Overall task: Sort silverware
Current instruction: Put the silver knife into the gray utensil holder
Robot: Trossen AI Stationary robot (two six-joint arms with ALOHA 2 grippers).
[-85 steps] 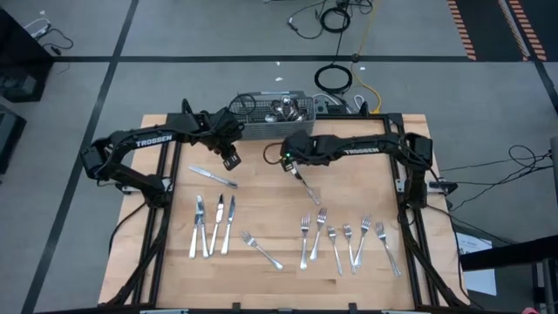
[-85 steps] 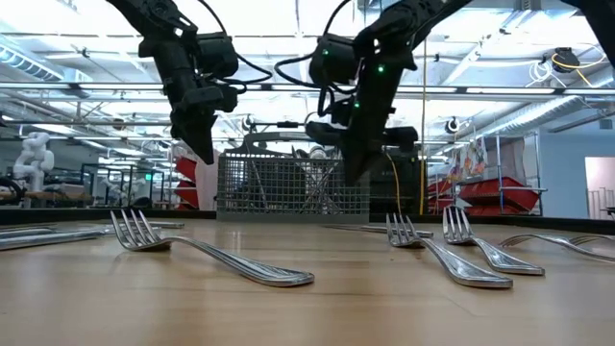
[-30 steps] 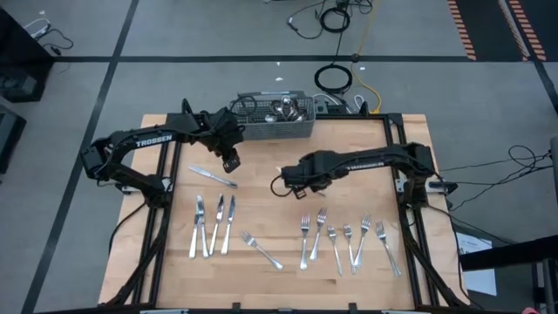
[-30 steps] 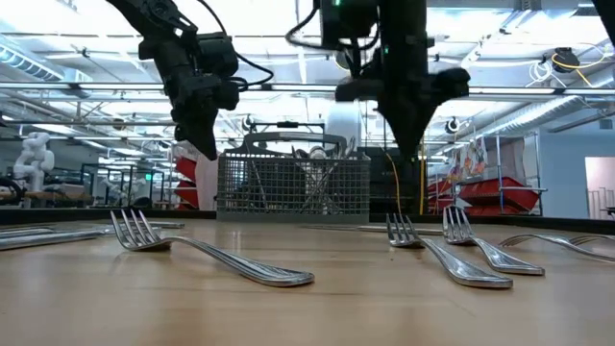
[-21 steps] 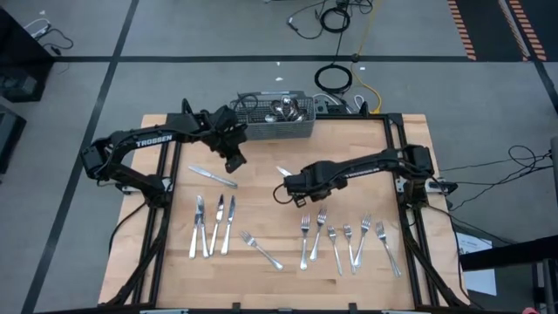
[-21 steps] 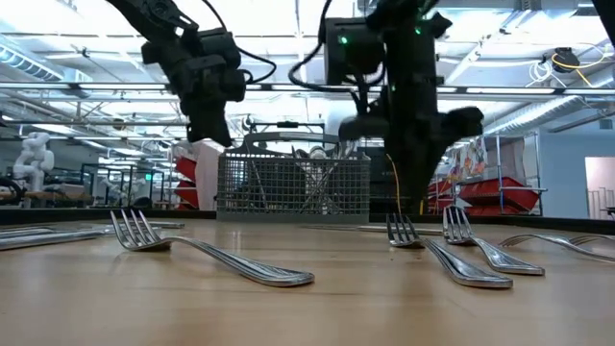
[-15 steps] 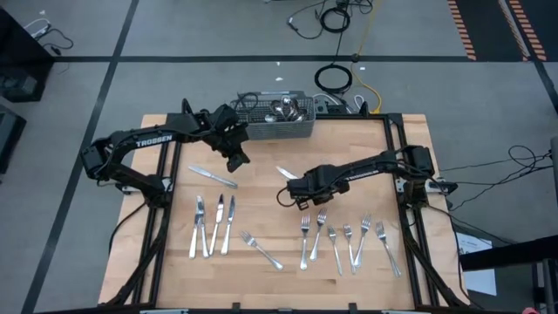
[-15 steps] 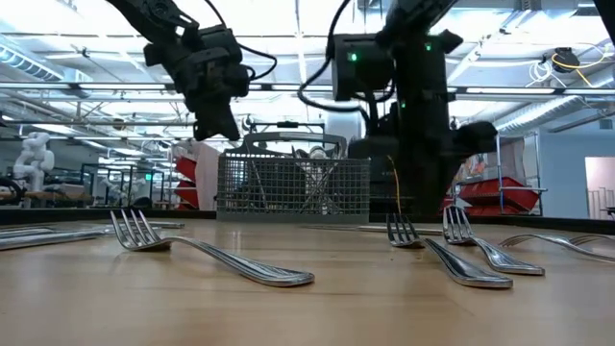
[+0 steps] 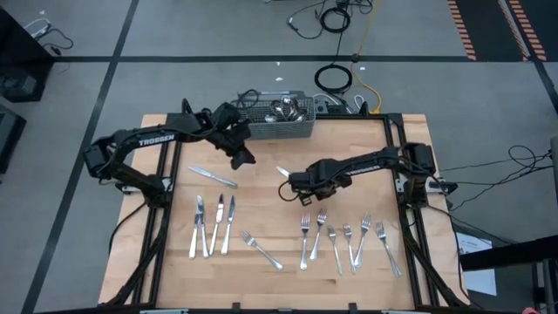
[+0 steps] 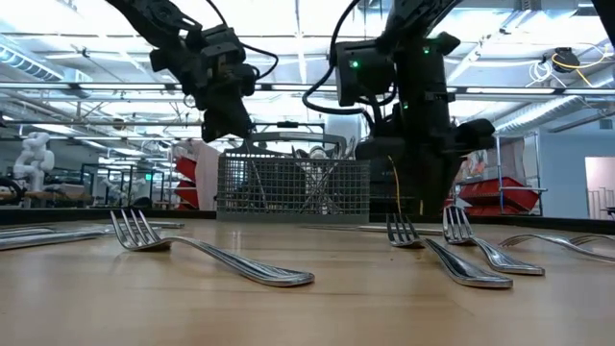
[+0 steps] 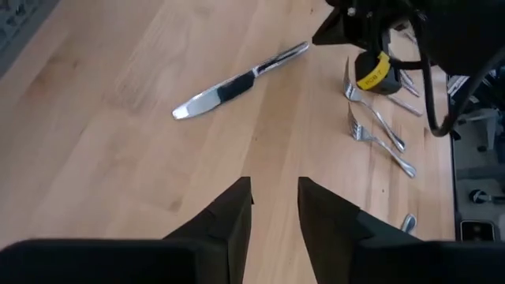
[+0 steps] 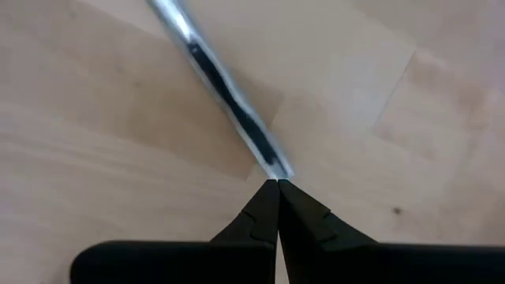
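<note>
My right gripper [image 9: 294,180] is low over the middle of the table and shut and empty, just above a table knife [image 9: 283,172], which points from it toward the far left. The same knife [image 11: 237,83] shows flat on the wood in the left wrist view. My left gripper [image 9: 243,157] hovers open and holding nothing above the table, just near the wire-mesh basket [image 9: 275,128]. Four knives [image 9: 214,225] lie side by side at the near left, with another knife [image 9: 212,176] beyond them. One fork [image 9: 261,250] and several forks [image 9: 349,237] lie flat along the near side. My right gripper holds nothing; its shut fingertips are by the end of the knife's handle [image 12: 278,172]. The fingers point nearly straight down by the knife. Its blade end [image 11: 180,112] rests on the table.
The basket [image 10: 293,185] stands at the far edge with spoons and other pieces upright in it. Bare wood lies between the two arms and left of the knife row. Black frame rails [image 9: 166,187] run along the table's left and right sides.
My right gripper has come down toward the table and shifted slightly right, staying shut. The knife has stayed lying on the wood. My left gripper has drifted right and toward the basket, rising a little.
</note>
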